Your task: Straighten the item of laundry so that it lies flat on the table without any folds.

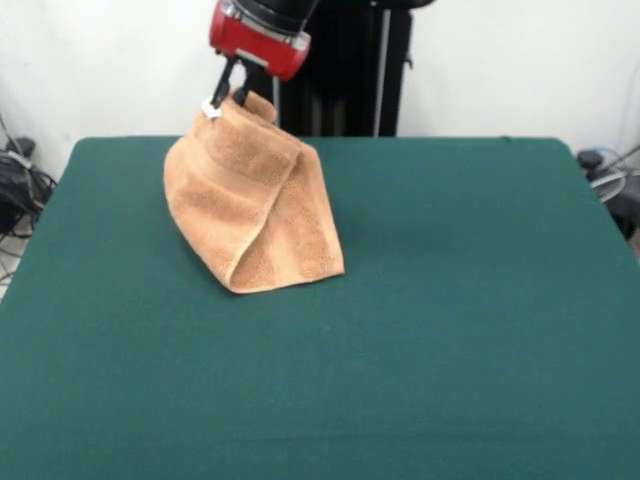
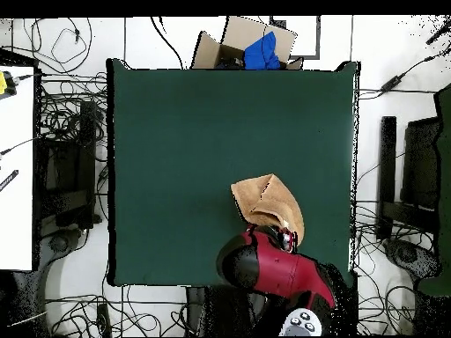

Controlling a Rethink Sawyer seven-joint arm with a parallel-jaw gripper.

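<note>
1. The gripper (image 1: 229, 96) has its fingers pinched on the towel's (image 1: 255, 210) top corner, beside the white tag (image 1: 211, 107).
2. The towel hangs folded like a tent, its lower edge resting on the table (image 1: 450, 300), left of centre in the front view.

A robotics lab: a green-clothed bench (image 2: 176, 132) stands on a pale floor amid tangled black cables (image 2: 66, 114), with dark equipment racks (image 2: 401, 185) off 2 opposite edges, a cardboard box (image 2: 251, 40) past another, and plain white walls (image 1: 500, 60).
</note>
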